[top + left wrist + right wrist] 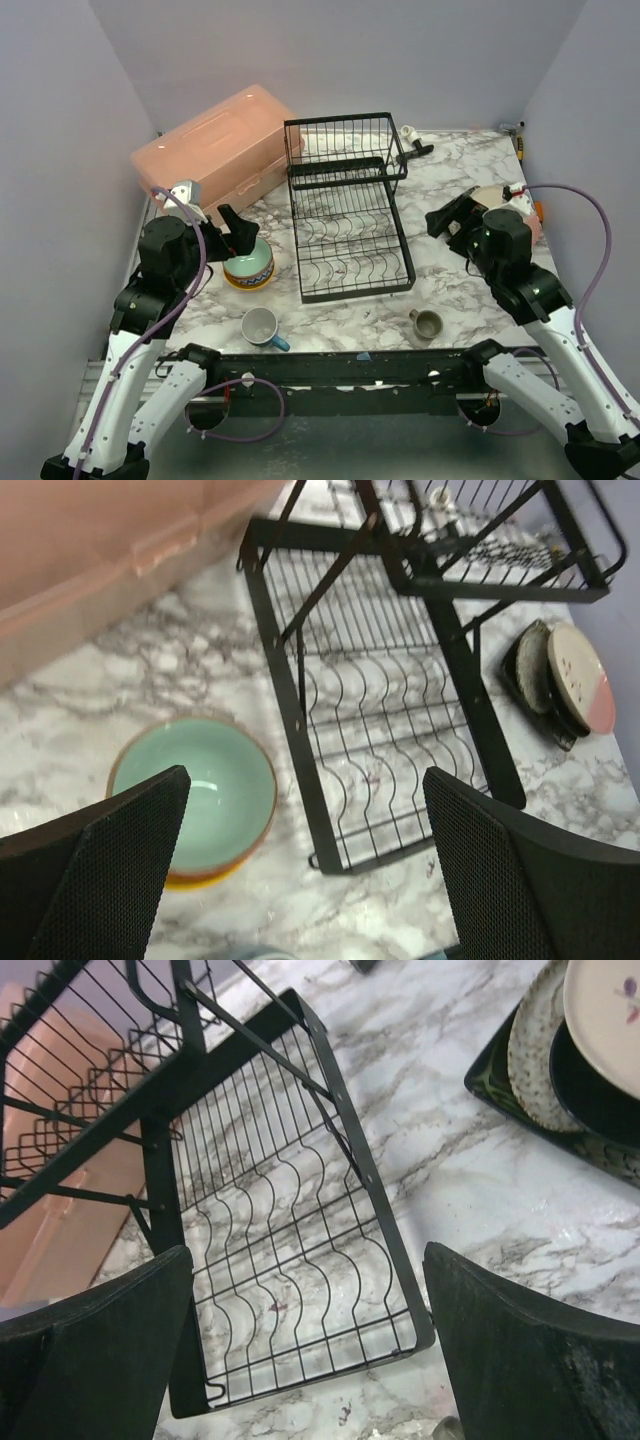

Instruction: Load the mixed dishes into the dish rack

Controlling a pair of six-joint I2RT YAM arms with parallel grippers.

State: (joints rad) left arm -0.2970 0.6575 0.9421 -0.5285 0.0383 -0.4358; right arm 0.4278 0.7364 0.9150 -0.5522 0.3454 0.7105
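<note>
Overhead view, left to right. At the far left we see a pink plastic box (pixel 215 150) lying against the back wall. In front of it, the left fingers (pixel 110 870) are spread as wide as they go and grip nothing. They hang over the worktop (pixel 450 280), with a mint green bowl (pixel 249 266) just below them. This bowl sits nested in a yellow one, just beside the left edge of the dish rack (pixel 345 210). Nearer the arm bases, a white mug (pixel 262 326) stands upright on the worktop, apart from the bowl.

The black wire rack occupies the middle, its curved plate slots towards us and its raised basket end towards the back wall. An olive mug (pixel 427 323) stands upright off the rack's near right corner, not touching it.

To the right of the rack, the right fingers (pixel 520 1350) are likewise fully apart and hold nothing. They point towards the rack's right side. Furthest right, a stack of plates (pixel 590 1030) rests on the worktop: a cream and pink plate and a speckled one on a dark square plate. From overhead the right arm partly hides this stack.
</note>
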